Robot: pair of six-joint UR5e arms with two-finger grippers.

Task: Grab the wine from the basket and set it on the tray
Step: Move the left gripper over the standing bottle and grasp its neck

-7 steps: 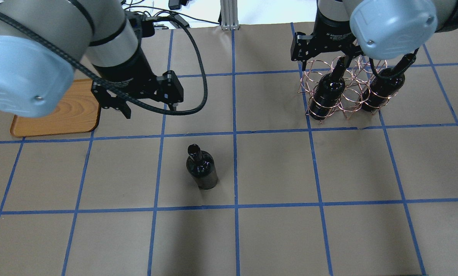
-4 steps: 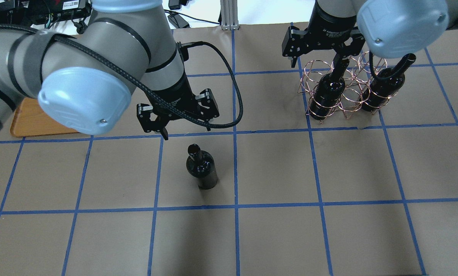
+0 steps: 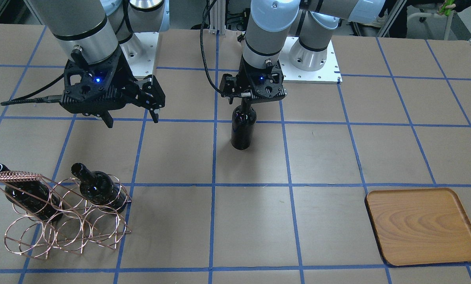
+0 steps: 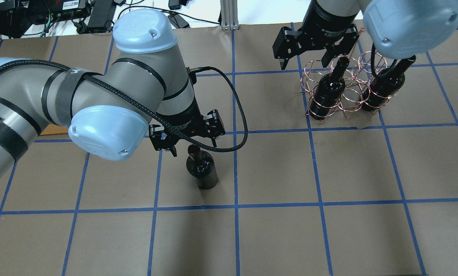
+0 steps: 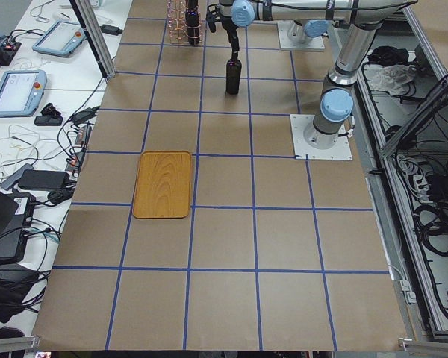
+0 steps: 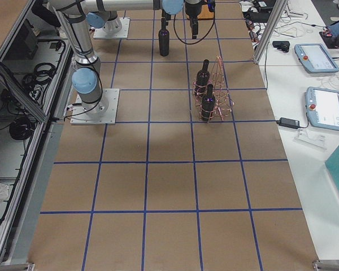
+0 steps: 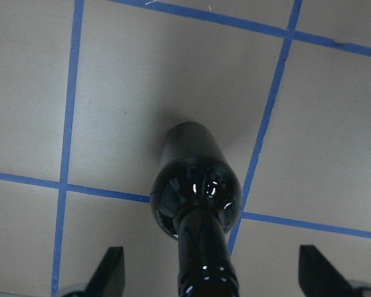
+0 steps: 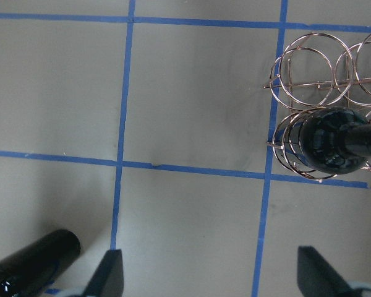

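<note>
One dark wine bottle (image 4: 202, 168) stands upright on the table's middle, also in the front view (image 3: 243, 130). My left gripper (image 4: 193, 148) is open with its fingers on either side of the bottle's neck, not touching it; the left wrist view shows the neck (image 7: 201, 260) between the wide-apart fingers (image 7: 111, 275). Two more bottles (image 4: 330, 90) (image 4: 384, 86) lean in the copper wire basket (image 3: 62, 225). My right gripper (image 4: 303, 63) is open and empty, above and behind the basket (image 4: 345, 96). The wooden tray (image 3: 422, 225) lies empty; overhead my left arm hides nearly all of it.
Brown paper with a blue tape grid covers the table (image 4: 274, 237). The right wrist view shows the basket's loops (image 8: 309, 68), one racked bottle (image 8: 334, 145) and the standing bottle (image 8: 31, 263) at its lower left. Cables and tablets lie beyond the table's edges (image 5: 15, 89).
My left arm has swung from beside the tray to the standing bottle, with its open fingers now around the neck. My right gripper has drawn back from the basket.
</note>
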